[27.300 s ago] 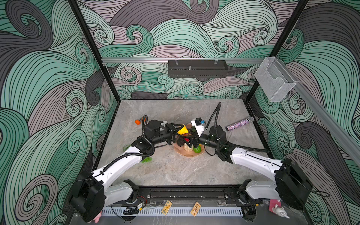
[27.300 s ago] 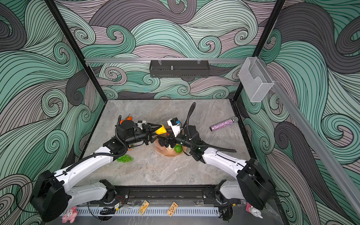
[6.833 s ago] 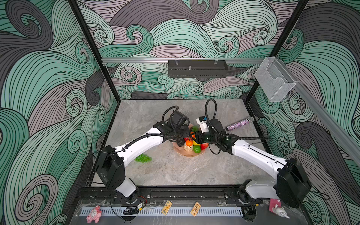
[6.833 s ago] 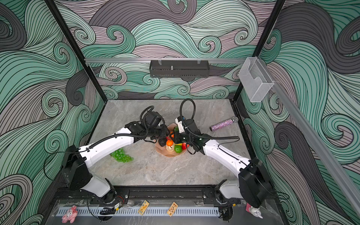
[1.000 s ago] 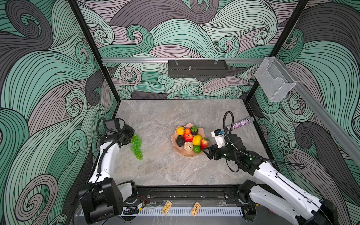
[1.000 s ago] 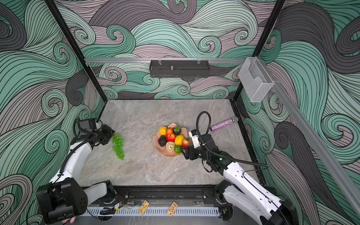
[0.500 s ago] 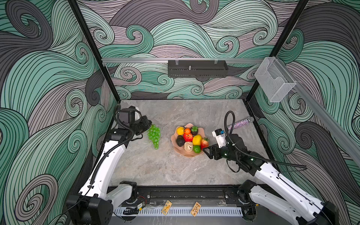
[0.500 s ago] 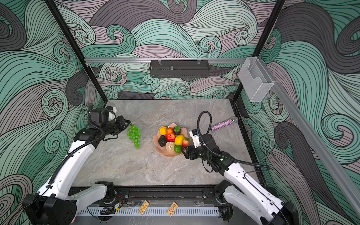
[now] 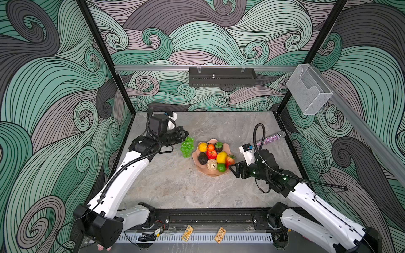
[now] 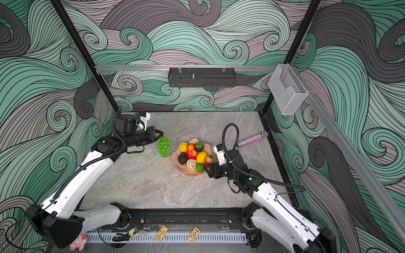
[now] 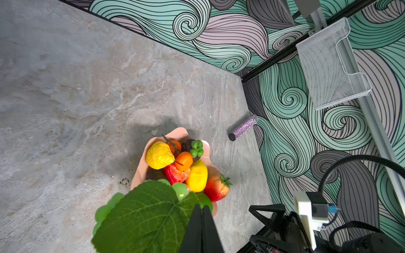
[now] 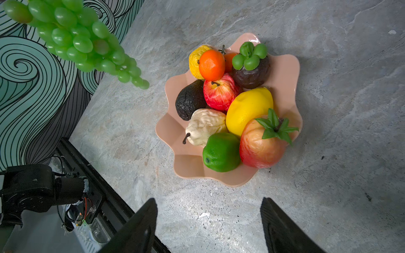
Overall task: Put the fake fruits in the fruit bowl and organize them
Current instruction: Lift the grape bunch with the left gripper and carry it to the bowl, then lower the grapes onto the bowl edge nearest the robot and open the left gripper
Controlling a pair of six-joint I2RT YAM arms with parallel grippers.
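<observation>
The salmon-pink fruit bowl (image 9: 210, 173) (image 12: 188, 164) stands mid-table holding several fake fruits: red apple (image 12: 219, 94), lemon (image 12: 249, 109), strawberry (image 12: 260, 144), lime (image 12: 221, 151), orange (image 12: 211, 64), avocado (image 12: 189, 100) and a beige bumpy ball (image 12: 206, 127). My left gripper (image 9: 186, 133) (image 11: 202, 208) is shut on the green grape bunch (image 9: 187, 147) (image 10: 164, 145) at its stem and leaf (image 11: 144, 214). The bunch hangs just left of the bowl. My right gripper (image 9: 234, 169) (image 12: 208, 201) is open and empty, low beside the bowl's right front rim.
A glittery purple cylinder (image 9: 268, 139) lies at the right wall behind the right arm. A silvery wire-mesh basket hangs on the right wall and a black shelf (image 9: 222, 76) on the back wall. A pink plush pig (image 10: 77, 242) lies below the front rail.
My left arm has swung the hanging grape bunch from the left wall rightward to the bowl's left edge. The right arm has stayed still.
</observation>
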